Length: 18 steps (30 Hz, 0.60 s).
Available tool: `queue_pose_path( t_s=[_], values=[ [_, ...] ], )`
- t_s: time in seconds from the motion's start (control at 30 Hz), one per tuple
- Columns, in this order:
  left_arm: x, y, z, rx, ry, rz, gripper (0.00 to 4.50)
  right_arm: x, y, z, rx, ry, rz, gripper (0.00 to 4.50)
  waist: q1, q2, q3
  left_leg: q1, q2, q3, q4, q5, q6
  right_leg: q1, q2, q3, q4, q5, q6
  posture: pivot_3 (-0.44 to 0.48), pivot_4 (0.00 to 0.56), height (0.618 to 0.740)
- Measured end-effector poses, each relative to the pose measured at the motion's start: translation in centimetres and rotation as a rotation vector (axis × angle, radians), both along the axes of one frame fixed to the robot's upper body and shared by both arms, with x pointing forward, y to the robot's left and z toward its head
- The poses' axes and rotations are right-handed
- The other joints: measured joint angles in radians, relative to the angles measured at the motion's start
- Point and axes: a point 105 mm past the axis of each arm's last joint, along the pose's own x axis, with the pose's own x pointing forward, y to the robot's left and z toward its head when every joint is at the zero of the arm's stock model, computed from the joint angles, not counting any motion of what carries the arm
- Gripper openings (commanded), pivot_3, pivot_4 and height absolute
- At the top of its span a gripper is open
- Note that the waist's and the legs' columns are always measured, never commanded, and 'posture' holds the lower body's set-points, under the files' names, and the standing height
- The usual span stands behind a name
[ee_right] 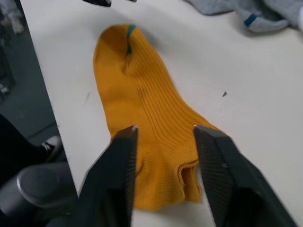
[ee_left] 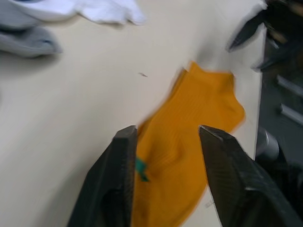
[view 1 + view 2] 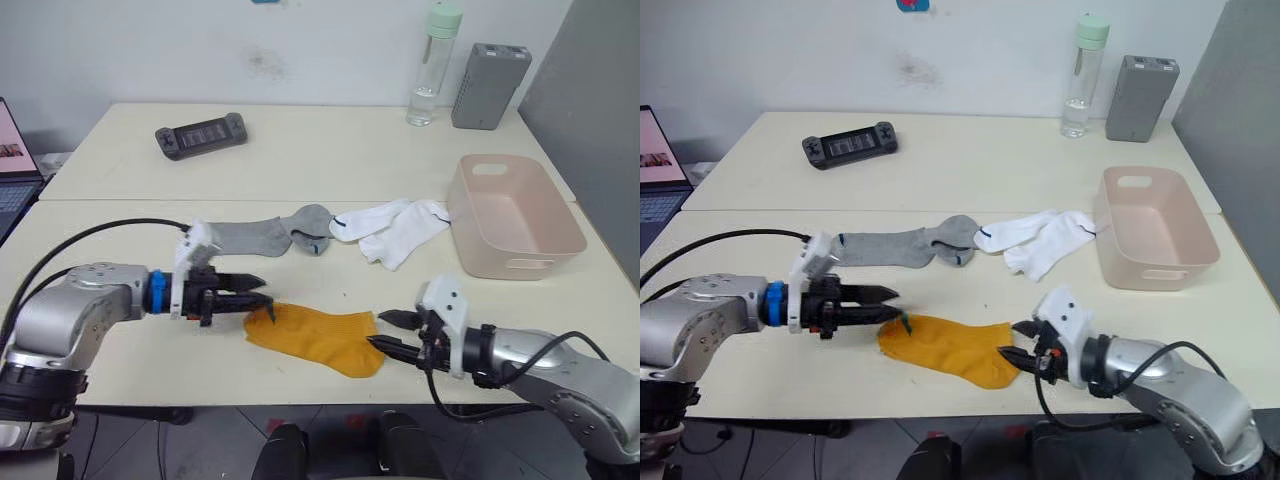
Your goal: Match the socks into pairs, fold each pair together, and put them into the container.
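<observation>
A: Right, where are the orange socks [image 3: 318, 338]?

B: Flat on the table [image 3: 120, 230] near its front edge, between the two grippers. From above they read as one mustard shape; in the right wrist view a second layer edge shows at the cuff end. A small green tag sits at the end nearest the left gripper [image 3: 262, 300].

A: Left gripper state?

B: Fingers spread, tips at the tagged end of the orange fabric. The left wrist view shows a clear gap between the two black fingers [image 2: 116, 179], orange below them. I cannot tell whether the tips touch the fabric.

A: Right gripper [image 3: 385, 331]?

B: Also spread, one finger either side of the cuff end. Nothing is pinched; orange shows between the fingers in the right wrist view.

A: The others?

B: The grey socks [image 3: 265, 236] lie stretched out farther back, near the table seam. The white socks [image 3: 398, 229] are bunched just beside them, one touching the grey toe end. The pink container [image 3: 512, 217] stands to the right of the white ones, nothing visible inside.
</observation>
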Motion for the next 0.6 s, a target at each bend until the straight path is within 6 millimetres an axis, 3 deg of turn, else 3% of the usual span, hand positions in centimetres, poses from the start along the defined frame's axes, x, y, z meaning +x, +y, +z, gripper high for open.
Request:
queue_pose_path(
  t_s=[0.1, 0.13, 0.33, 0.43, 0.6],
  values=[
    [0.6, -2.2, -1.2, -0.001, -0.012, -0.058, 0.22, 0.7, 1.7, -1.2, -0.009, 0.011, 0.034, 0.00, 0.003, 0.000, 0.000, 0.000, 0.000, -0.001, 0.001, 0.000, 0.000, 0.000, 0.001, 0.000, 0.001, 0.000, 0.000, 0.000, 0.150, 0.740],
    [0.9, -2.6, -1.6, 0.005, -0.020, -0.062, 0.04, 0.6, 2.2, -1.4, -0.012, 0.012, 0.050, 0.00, 0.004, 0.000, 0.000, -0.001, 0.000, -0.001, 0.001, 0.000, 0.000, 0.000, 0.001, -0.001, 0.001, 0.000, 0.000, 0.000, 0.150, 0.740],
    [1.9, -1.8, -4.1, 0.085, 0.028, -0.008, 0.04, 0.8, 3.4, -3.1, -0.012, 0.079, 0.069, 0.00, -0.002, 0.000, 0.000, 0.000, 0.000, -0.001, 0.000, 0.000, 0.000, 0.000, 0.001, -0.001, 0.001, 0.001, -0.002, 0.000, 0.150, 0.740],
    [2.0, -1.1, -5.2, 0.102, 0.040, 0.015, 0.04, 0.5, 2.4, -4.3, -0.049, 0.117, 0.050, 0.00, 0.001, 0.000, 0.000, -0.001, 0.000, -0.002, 0.000, 0.000, 0.000, 0.000, 0.000, -0.001, 0.001, 0.002, -0.004, 0.000, 0.150, 0.740],
    [1.9, -0.8, -5.5, 0.109, 0.011, 0.017, 0.04, -0.3, 0.7, -4.4, -0.079, 0.120, 0.029, 0.00, 0.001, 0.000, 0.000, 0.001, 0.000, -0.001, 0.000, 0.000, 0.000, 0.001, 0.000, -0.001, 0.002, 0.000, 0.000, 0.000, 0.150, 0.740]
  ],
)
